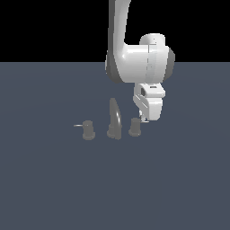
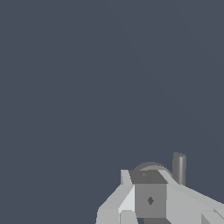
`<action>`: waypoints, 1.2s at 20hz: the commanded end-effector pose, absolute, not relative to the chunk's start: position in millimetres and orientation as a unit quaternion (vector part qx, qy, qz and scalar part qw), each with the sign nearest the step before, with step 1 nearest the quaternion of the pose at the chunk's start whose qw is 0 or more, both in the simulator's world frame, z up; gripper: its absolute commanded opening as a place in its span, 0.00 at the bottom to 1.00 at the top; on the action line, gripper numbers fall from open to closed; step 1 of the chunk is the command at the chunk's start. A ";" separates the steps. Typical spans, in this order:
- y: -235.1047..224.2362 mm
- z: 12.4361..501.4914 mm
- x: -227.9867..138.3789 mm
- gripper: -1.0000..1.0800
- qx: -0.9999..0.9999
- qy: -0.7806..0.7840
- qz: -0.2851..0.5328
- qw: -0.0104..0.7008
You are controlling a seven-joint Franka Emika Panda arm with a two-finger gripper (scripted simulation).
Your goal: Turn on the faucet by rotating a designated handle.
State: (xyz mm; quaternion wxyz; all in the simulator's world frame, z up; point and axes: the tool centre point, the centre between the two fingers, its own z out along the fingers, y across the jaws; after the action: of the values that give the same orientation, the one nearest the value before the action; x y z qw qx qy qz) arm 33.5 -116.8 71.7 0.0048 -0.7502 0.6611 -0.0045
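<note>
- The gripper (image 1: 144, 119) hangs just beside the handle (image 1: 134, 127); this looks like the approach step.
- I cannot tell its opening; it holds nothing visible.
- Next: push the lever sideways.

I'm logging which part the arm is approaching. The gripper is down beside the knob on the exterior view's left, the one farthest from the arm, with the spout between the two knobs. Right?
Not quite. In the exterior view the gripper is beside the knob on that view's right, not the left knob. The spout does stand between them.
</note>
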 end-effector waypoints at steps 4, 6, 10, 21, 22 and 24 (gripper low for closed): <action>-122.0 69.3 27.3 0.00 -0.751 0.660 -0.005 0.006; -122.6 68.5 20.1 0.00 -0.750 0.661 -0.005 0.005; -123.9 66.7 5.4 0.00 -0.749 0.663 -0.003 0.003; -120.8 67.4 -11.7 0.00 -0.746 0.665 -0.010 0.006; -118.0 66.9 -15.0 0.00 -0.746 0.665 -0.009 0.005; -112.3 66.1 -21.7 0.00 -0.746 0.665 -0.007 0.004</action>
State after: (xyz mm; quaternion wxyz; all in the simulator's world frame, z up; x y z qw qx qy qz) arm -11.6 -125.5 68.7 0.0076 -0.7424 0.6697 -0.0163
